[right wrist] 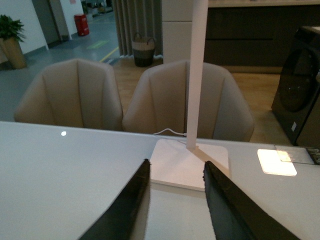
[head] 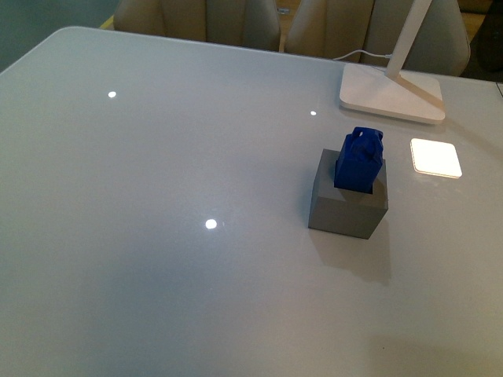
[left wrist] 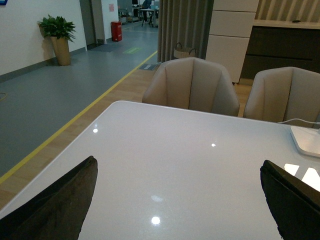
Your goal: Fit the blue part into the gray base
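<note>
In the front view the blue part (head: 359,160) stands in the square hole in the top of the gray base (head: 346,206), its upper half with the loop knob sticking out and tilted a little. Neither arm shows in the front view. My left gripper (left wrist: 178,172) is open and empty above bare table; the part and base do not show in its view. My right gripper (right wrist: 174,174) is partly open, closing and empty, its black fingers (right wrist: 125,207) framing the white lamp base (right wrist: 189,164); the part and base do not show there either.
A white lamp base (head: 391,90) with a slanted arm stands behind the gray base, with a cable running back. A bright light patch (head: 435,157) lies on the table to its right. Beige chairs (left wrist: 194,86) line the table's far edge.
</note>
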